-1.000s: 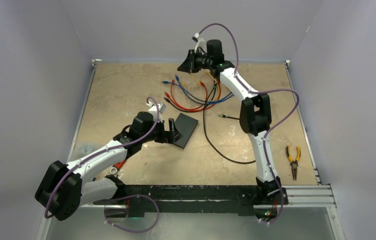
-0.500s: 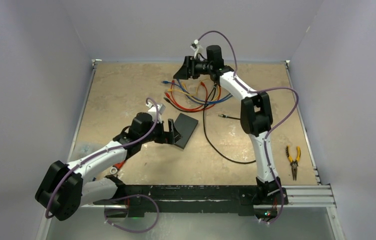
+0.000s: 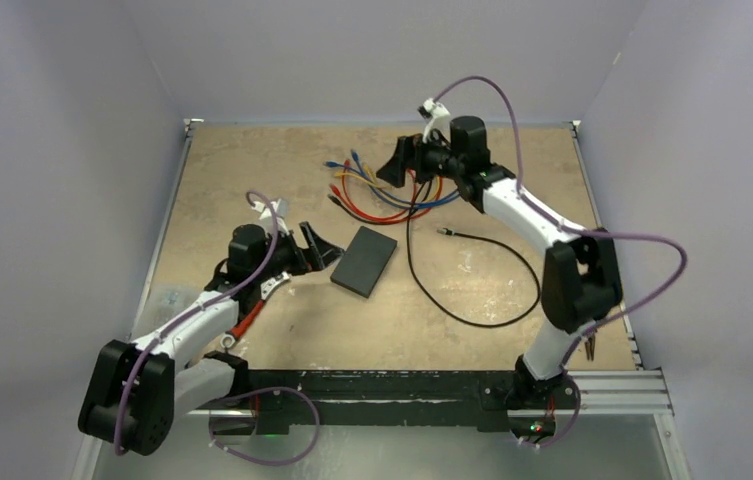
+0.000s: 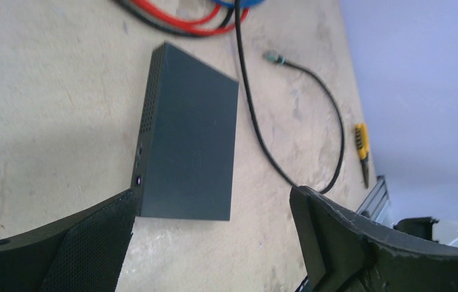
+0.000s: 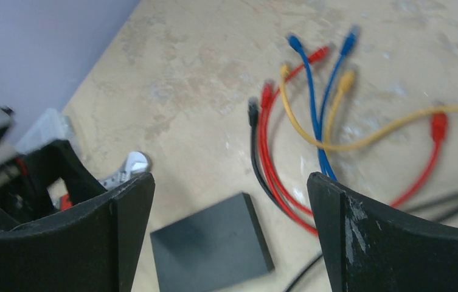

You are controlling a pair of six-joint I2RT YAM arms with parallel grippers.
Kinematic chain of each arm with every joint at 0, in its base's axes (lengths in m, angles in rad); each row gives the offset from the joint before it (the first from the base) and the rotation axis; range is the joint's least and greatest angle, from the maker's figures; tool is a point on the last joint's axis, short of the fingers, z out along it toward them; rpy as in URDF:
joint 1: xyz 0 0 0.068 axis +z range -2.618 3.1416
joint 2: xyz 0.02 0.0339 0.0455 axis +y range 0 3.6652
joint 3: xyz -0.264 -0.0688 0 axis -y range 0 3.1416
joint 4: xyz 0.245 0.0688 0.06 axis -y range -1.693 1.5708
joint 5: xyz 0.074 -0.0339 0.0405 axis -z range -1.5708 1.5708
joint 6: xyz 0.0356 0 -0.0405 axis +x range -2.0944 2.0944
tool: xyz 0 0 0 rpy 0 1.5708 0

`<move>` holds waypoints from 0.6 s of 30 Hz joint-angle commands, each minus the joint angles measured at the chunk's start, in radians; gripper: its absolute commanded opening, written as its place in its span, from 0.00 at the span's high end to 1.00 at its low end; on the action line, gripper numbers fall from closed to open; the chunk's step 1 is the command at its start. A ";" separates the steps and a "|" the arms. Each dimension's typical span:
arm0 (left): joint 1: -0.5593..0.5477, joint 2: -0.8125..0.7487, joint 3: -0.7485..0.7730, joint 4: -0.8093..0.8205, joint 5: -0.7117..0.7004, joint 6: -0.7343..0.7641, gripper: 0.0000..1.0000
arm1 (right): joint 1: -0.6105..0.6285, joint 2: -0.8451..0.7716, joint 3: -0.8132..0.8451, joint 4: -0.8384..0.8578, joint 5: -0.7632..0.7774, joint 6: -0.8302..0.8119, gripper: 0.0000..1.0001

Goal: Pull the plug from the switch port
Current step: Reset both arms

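- Top external view: the switch [image 3: 364, 260] lies flat near the middle of the tabletop [image 3: 252, 170]. No view shows a cable seated in it.
- Left hand [image 3: 322, 248] is spread wide and empty, just beside the switch's left end. In the left wrist view one finger sits close against a corner; I cannot tell whether it touches.
- Right hand [image 3: 393, 167] hangs released, holding nothing, over the coloured cables [image 3: 377, 200] at the far side, well apart from the switch.
- Black cable [image 3: 472, 305] curves past the switch's right side, and its plug [image 3: 443, 231] lies free on the tabletop.
- Judged from this, the plug looks already out.
- Handling: the switch looks stiff, light and smooth, so it would likely slide if tugged. Clamp it across its long edges, clear of the sockets.
- A plug is small and hard. Grip its body, not the limp cable.
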 commanded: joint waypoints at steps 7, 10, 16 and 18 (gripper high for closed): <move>0.162 -0.197 -0.031 0.139 -0.018 -0.005 0.04 | -0.003 -0.481 -0.546 0.208 0.436 -0.021 0.01; 0.163 -0.258 -0.002 0.042 -0.181 0.086 0.04 | -0.003 -0.567 -0.677 0.240 0.540 0.017 0.01; 0.163 -0.298 -0.012 0.008 -0.543 0.179 0.04 | -0.003 -0.693 -0.887 0.331 0.752 0.088 0.01; 0.163 -0.292 -0.025 0.020 -0.640 0.215 0.04 | -0.003 -0.729 -0.933 0.370 0.864 0.093 0.01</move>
